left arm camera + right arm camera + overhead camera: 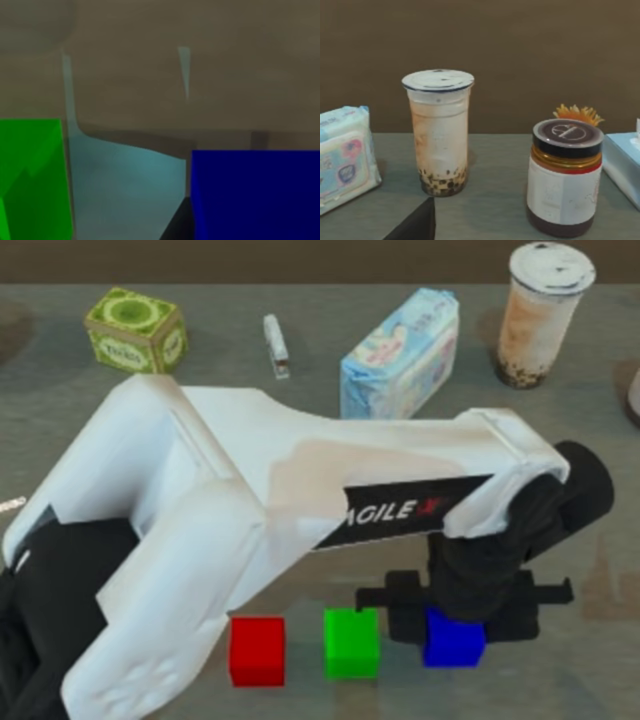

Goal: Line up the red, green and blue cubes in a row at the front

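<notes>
Three cubes stand in a row along the table's front edge: the red cube [257,650] on the left, the green cube [351,642] in the middle, the blue cube [455,646] on the right. My left arm reaches across the table, and its gripper [455,628] sits over the blue cube, shut on it. In the left wrist view one dark finger [181,225] presses against the side of the blue cube [255,195]. The other finger is hidden behind that cube, and the green cube [30,180] stands apart beside it. My right arm is parked out of the top view; one finger [417,225] shows, set wide.
Along the back stand a green-and-cream tin box [137,330], a small white object [276,345], a pack of wipes [400,355] and a bubble tea cup [545,310]. A brown jar [565,175] and a pale blue box [626,165] are at the far right.
</notes>
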Robot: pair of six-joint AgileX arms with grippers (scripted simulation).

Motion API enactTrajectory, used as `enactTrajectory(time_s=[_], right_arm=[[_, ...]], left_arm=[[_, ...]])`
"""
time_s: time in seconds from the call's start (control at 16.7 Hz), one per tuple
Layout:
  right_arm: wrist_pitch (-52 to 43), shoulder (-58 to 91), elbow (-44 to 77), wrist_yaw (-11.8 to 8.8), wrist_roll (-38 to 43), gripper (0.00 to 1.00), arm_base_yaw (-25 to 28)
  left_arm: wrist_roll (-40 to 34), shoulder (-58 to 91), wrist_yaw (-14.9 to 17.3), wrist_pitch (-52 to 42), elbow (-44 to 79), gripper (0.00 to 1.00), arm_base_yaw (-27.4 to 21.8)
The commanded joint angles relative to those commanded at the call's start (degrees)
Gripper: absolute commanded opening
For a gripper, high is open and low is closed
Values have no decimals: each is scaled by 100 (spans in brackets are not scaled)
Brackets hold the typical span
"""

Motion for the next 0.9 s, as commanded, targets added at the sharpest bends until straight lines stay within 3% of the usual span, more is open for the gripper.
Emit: enactTrajectory(time_s=[0.6, 0.9], right_arm=[[0, 0, 0, 0, 0, 100, 0], [0, 0, 0, 0, 0, 100, 0]], left_arm=[[0, 0, 0, 0, 0, 98, 0], [0, 0, 0, 0, 0, 100, 0]])
